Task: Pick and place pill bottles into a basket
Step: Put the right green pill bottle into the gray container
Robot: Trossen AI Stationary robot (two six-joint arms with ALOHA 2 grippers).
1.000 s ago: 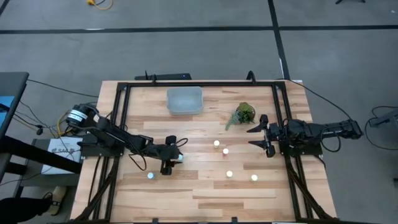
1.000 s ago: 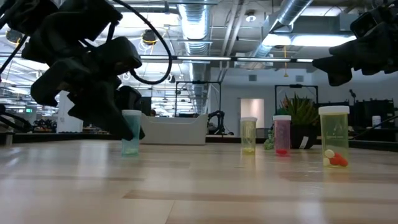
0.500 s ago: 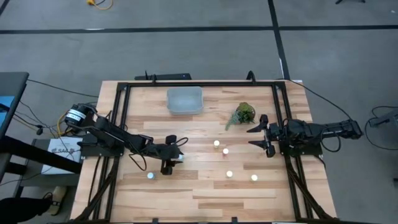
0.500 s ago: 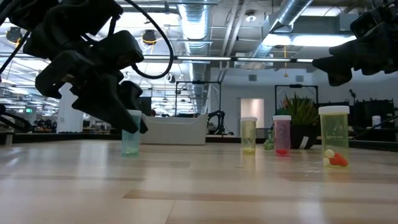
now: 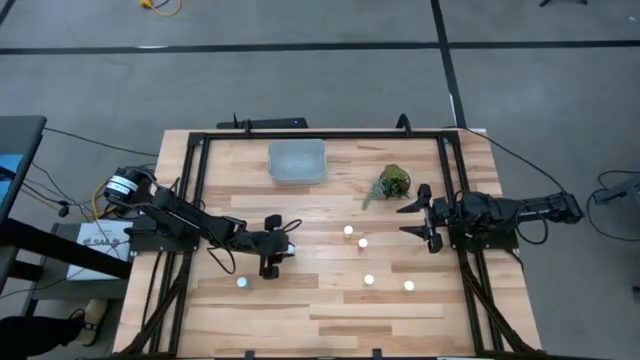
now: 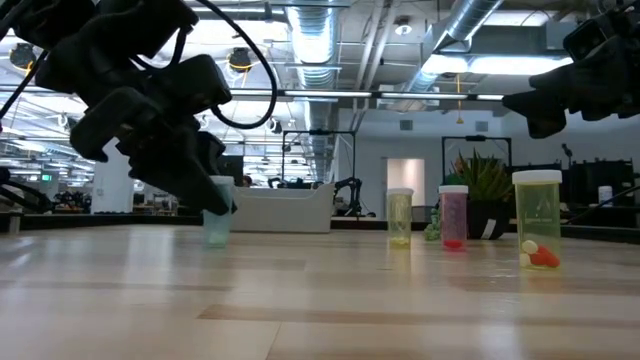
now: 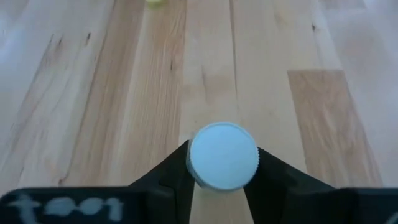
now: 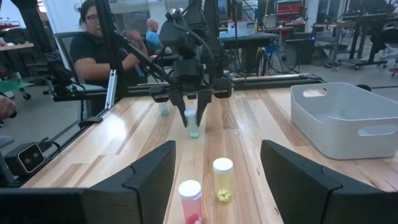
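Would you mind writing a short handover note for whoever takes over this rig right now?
Left gripper: shut on a pill bottle just below its pale blue cap, mid-table, left of centre.
Right gripper: open, waiting at the table's right edge.
Basket: at the far edge, nothing visible inside.
Loose bottles: one near the left gripper, four right of centre.
Done: one bottle gripped. Left: carry it to the basket, then collect the other five.

Both arms matte black, jointed segments, black cables looping off the left arm (image 5: 190,225); right arm (image 5: 510,212) same, two angular dark fingers each.
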